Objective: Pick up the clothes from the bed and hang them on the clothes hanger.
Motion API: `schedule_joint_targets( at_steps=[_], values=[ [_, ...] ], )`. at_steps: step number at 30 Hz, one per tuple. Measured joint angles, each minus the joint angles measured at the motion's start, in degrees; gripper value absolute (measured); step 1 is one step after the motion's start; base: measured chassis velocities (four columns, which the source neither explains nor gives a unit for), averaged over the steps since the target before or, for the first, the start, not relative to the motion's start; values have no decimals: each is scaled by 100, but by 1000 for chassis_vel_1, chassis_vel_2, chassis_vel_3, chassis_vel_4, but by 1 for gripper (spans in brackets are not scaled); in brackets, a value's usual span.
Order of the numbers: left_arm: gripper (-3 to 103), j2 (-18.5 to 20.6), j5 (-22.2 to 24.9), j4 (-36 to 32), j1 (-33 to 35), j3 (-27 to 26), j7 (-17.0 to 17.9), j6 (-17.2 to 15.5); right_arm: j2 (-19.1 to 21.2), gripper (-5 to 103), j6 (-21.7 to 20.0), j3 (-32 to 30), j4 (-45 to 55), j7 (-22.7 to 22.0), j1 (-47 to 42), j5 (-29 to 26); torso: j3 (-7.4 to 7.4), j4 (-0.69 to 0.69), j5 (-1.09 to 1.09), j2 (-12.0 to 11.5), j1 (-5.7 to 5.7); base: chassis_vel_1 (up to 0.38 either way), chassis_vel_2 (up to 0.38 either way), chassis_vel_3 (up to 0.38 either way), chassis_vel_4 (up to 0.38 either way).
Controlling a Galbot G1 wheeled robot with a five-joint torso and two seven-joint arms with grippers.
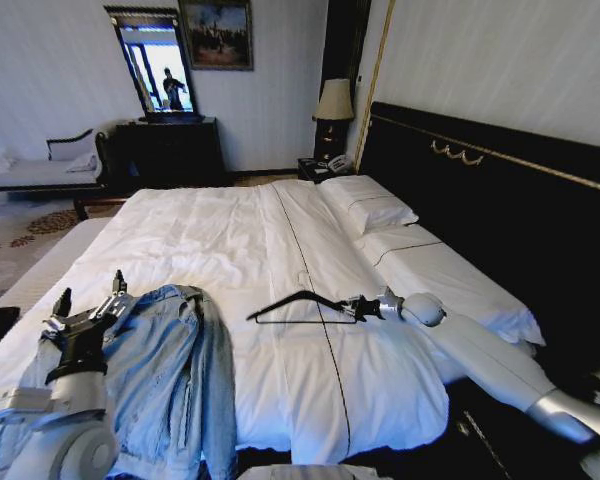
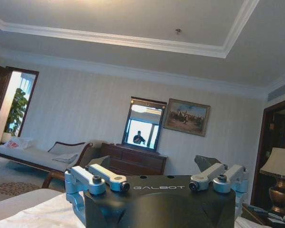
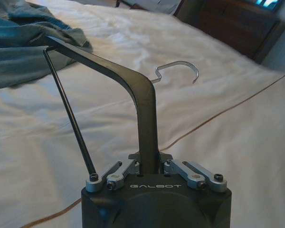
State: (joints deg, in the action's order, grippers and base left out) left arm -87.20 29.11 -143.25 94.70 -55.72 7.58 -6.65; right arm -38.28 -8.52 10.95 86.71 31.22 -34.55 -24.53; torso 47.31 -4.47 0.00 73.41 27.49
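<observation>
Gripping the clothes hanger, right tool, hook visible wrist-side

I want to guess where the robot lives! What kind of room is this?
Probably a hotel bedroom: a big white bed with a tall black headboard, a bedside lamp, and a dark dresser under a mirror.

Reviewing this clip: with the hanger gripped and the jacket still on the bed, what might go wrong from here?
The right gripper pinches only one arm end of the clothes hanger, so it may twist when loaded. The left gripper, open beside the denim jacket, may grab several crumpled layers or the sheet of the bed.
</observation>
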Motion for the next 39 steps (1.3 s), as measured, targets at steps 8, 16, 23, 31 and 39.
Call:
schedule_joint_targets(
  at_steps=[8,16,23,31,39],
  values=[
    [100,-27,-70,1,37,84,7,0,104,18,544,10,545,-1087,-162,292,0,0,0,0,0,0,0,0,0],
    [100,-52,-160,1,61,134,31,11,90,18,630,42,765,-1003,-102,312,0,0,0,0,0,0,0,0,0],
    [100,-85,-204,1,60,158,37,18,55,18,534,192,814,-997,-27,-13,0,0,0,0,0,0,0,0,0],
    [100,-106,-223,1,51,159,40,25,-62,18,451,353,778,-806,65,-182,0,0,0,0,0,0,0,0,0],
    [100,-94,-248,1,54,159,40,29,-236,18,399,420,679,-788,86,-277,0,0,0,0,0,0,0,0,0]
  ],
)
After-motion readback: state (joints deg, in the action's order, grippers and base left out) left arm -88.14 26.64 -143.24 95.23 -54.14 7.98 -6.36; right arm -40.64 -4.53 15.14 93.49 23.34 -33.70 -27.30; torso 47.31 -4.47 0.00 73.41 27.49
